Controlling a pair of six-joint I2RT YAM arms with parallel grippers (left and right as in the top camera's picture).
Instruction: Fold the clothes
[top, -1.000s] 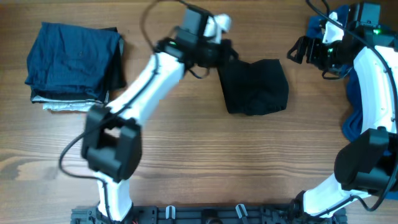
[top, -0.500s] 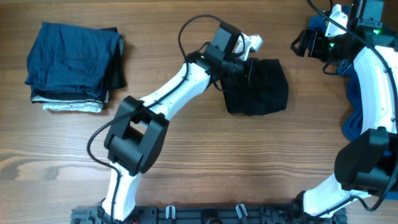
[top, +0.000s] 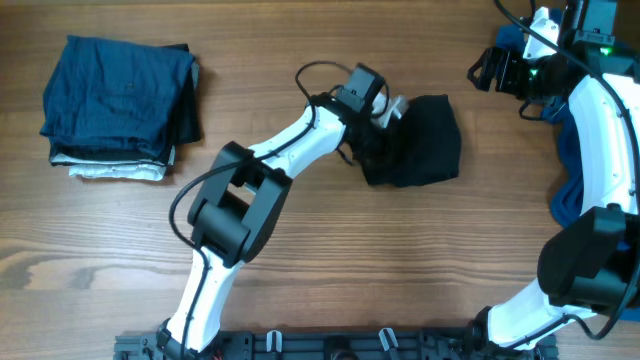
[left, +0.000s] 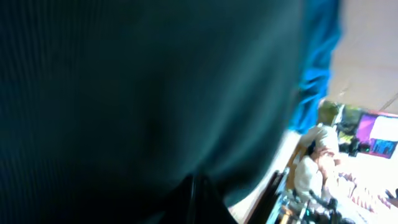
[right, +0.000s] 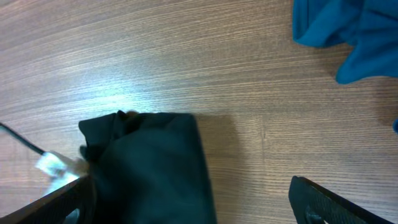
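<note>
Two garments look unfinished to me: the black shirt (top: 415, 140), bunched into a compact, lumpy bundle mid-table, and the blue shirt (top: 566, 170), heaped at the right edge under the right arm. A stack (top: 115, 100) of folded clothes sits far left, well apart from both. My left gripper (top: 383, 122) is pressed into the left edge of the black shirt. Its wrist camera is smothered in dark cloth, so I cannot tell whether the jaws are clamped on fabric or only nosing into it. The right gripper (top: 488, 75) hangs high at the far right with its fingers (right: 329, 202) spread wide and nothing between them, and its camera looks down on the black shirt from a distance. I judge the step in hand to be finishing the black shirt, either a last tuck or taking hold to carry it to the stack. Before my next move I need to confirm a grip that goes through all the layers. The bundle looks loose and could spill open if lifted by one edge, so I would move low and slowly across the table (top: 330, 260).
</note>
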